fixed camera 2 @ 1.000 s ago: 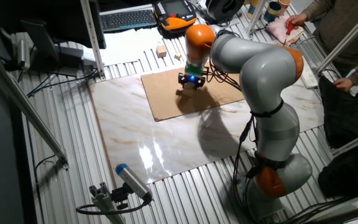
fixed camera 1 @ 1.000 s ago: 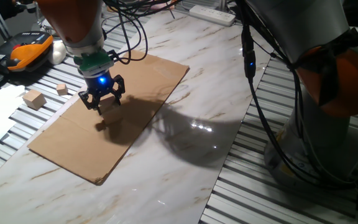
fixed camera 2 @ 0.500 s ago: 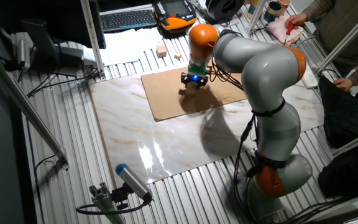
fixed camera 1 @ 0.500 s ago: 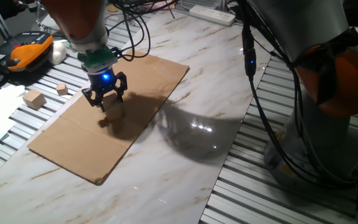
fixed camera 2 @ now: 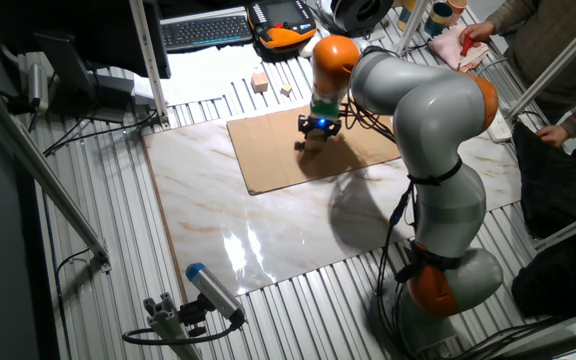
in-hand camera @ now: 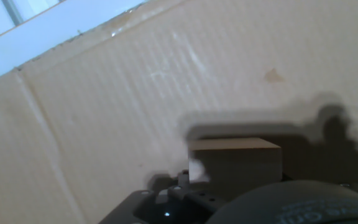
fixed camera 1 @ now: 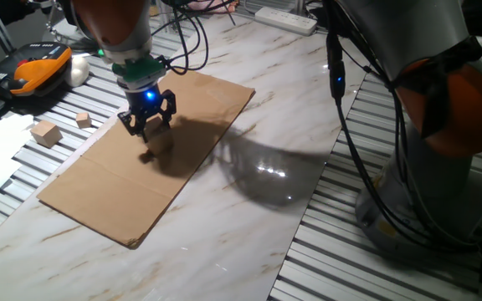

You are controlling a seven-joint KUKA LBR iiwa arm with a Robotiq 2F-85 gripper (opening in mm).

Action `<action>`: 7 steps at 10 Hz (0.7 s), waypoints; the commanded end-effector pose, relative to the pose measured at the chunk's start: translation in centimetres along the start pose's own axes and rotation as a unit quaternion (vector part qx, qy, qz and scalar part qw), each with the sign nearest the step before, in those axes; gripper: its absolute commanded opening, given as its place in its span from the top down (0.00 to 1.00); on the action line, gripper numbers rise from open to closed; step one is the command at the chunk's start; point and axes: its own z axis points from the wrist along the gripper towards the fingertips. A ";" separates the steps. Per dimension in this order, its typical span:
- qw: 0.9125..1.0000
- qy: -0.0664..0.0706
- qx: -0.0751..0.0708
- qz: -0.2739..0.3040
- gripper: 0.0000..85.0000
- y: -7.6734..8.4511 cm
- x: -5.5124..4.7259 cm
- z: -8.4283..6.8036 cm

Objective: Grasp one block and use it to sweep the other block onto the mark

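My gripper (fixed camera 1: 146, 131) stands over the brown cardboard sheet (fixed camera 1: 99, 184), its blue light on. It looks shut on a light-tan wooden block (fixed camera 1: 158, 144) that sits low at its fingertips, close to the cardboard. In the hand view the block (in-hand camera: 235, 163) fills the lower middle and casts a shadow around itself; the black fingers show along the bottom edge. The gripper (fixed camera 2: 318, 131) and the block (fixed camera 2: 313, 144) also show in the other fixed view. A small brownish spot (in-hand camera: 272, 76) lies on the cardboard beyond the block. No dark round mark shows clearly.
Two more tan cubes lie off the cardboard on the slatted table at the left, a larger one (fixed camera 1: 47, 132) and a much smaller one (fixed camera 1: 83, 119). An orange-and-black device (fixed camera 1: 32, 68) and cables lie behind. The arm's base (fixed camera 1: 442, 167) stands at the right.
The gripper has moved toward the far right part of the cardboard, and the block has moved along with it.
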 end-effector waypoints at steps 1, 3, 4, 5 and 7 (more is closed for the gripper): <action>1.000 0.000 0.000 -0.002 1.00 -0.2 -0.1 0.1; 1.000 -0.005 0.004 -0.004 1.00 -0.7 -0.3 0.3; 1.000 -0.006 0.004 -0.007 1.00 -1.0 -0.5 0.3; 1.000 -0.005 0.003 -0.012 1.00 -1.5 -0.8 0.4; 1.000 -0.008 0.003 -0.019 1.00 -2.5 -1.3 0.7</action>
